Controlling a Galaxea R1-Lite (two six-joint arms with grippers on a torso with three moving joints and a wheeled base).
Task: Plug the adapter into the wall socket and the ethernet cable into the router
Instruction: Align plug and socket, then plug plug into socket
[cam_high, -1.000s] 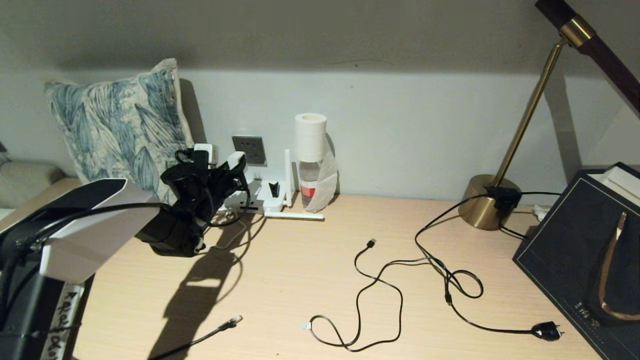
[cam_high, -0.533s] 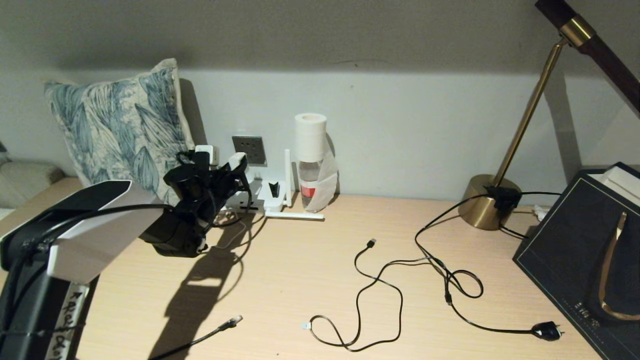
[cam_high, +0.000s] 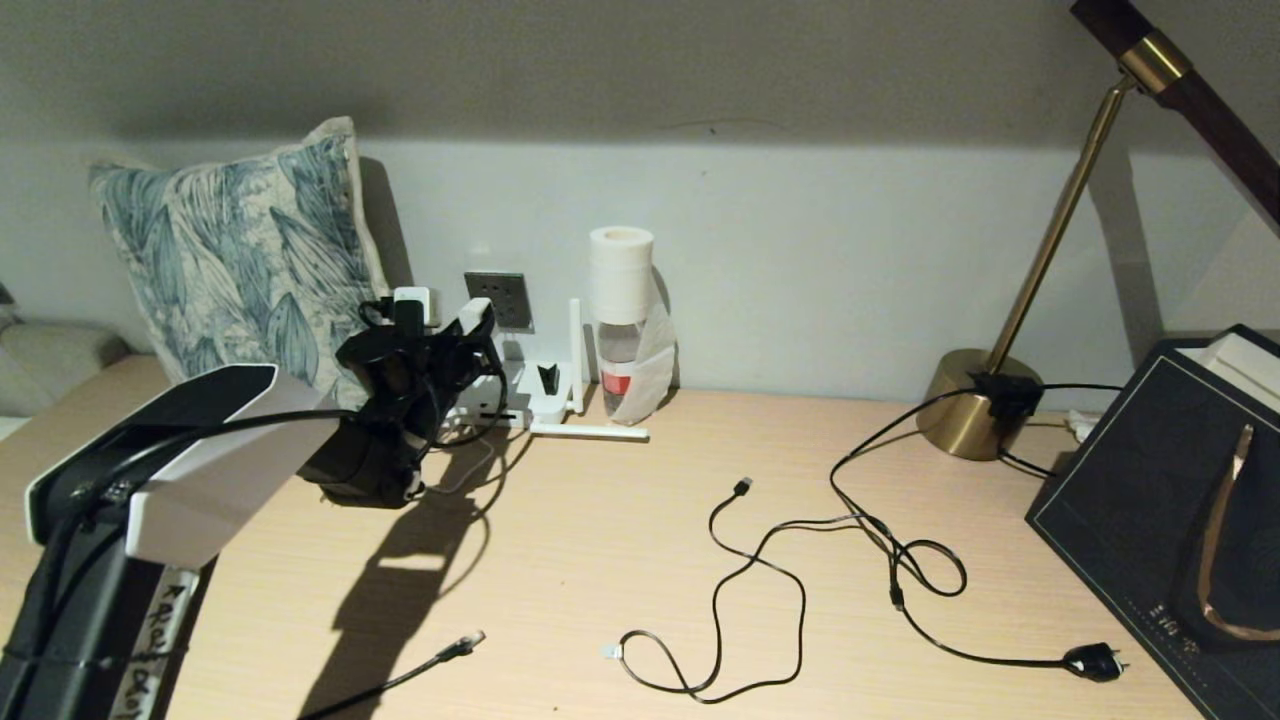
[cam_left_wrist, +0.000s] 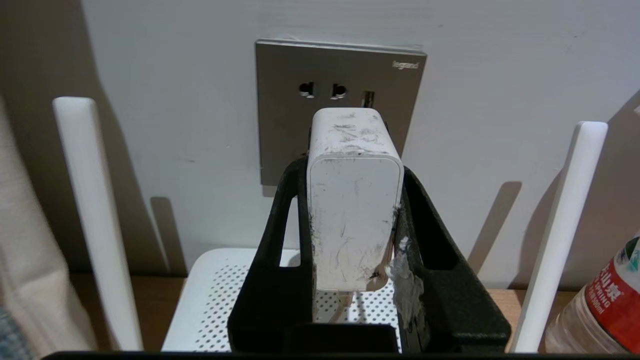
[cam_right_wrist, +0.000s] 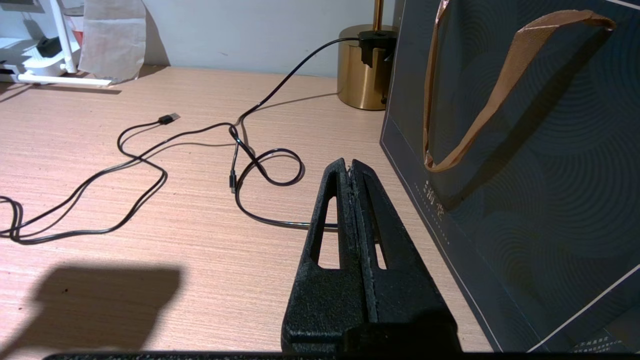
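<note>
My left gripper (cam_left_wrist: 352, 167) is shut on the scuffed white adapter (cam_left_wrist: 352, 210), one black finger on each side. It holds the adapter up against the grey wall socket (cam_left_wrist: 340, 75), whose lower holes the adapter's far end hides; I cannot tell whether they touch. In the head view this gripper (cam_high: 445, 335) is just left of the wall socket (cam_high: 498, 298). The white router (cam_left_wrist: 225, 285) lies below, with antennas (cam_left_wrist: 95, 215) on either side. The ethernet cable (cam_high: 440, 655) lies at the table's front edge. My right gripper (cam_right_wrist: 350, 167) hangs shut and empty over the table.
A leaf-print pillow (cam_high: 240, 240) leans on the wall at left. A bottle topped with a paper roll (cam_high: 620, 320) stands right of the router. A black USB cable (cam_high: 720, 590), the lamp (cam_high: 975, 400) with its cord, and a dark bag (cam_high: 1170, 520) fill the right side.
My left arm has moved forward and slightly up, bringing the adapter closer to the wall socket. Nothing else has moved.
</note>
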